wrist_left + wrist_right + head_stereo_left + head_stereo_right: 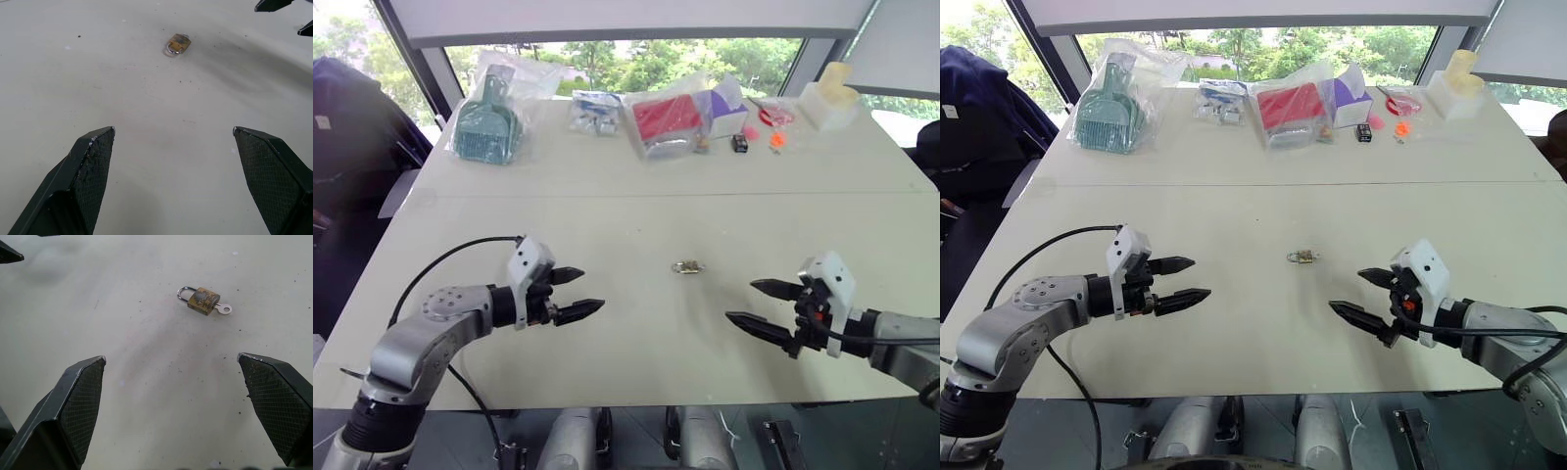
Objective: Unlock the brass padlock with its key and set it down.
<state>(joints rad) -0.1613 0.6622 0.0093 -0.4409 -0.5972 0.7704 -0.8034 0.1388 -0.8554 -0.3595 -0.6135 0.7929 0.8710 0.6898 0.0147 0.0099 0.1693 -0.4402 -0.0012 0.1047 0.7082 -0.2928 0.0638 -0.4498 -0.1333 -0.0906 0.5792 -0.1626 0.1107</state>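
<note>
The brass padlock lies flat on the white table, between my two grippers, nearer the right one; its thin silvery shackle looks closed. A small silver key sticks out of the lock body's bottom. The same padlock shows as a tiny yellow speck in the head views. To its left hovers my left gripper, open and holding nothing. My right gripper hangs to the padlock's right, also open and empty. Both point inward toward the padlock, the right one nearer to it.
Along the far edge of the table lie a teal dustpan in a bag, a bag of small parts, a red box in plastic, a purple packet, a small black item, pink and orange bits and a cream block.
</note>
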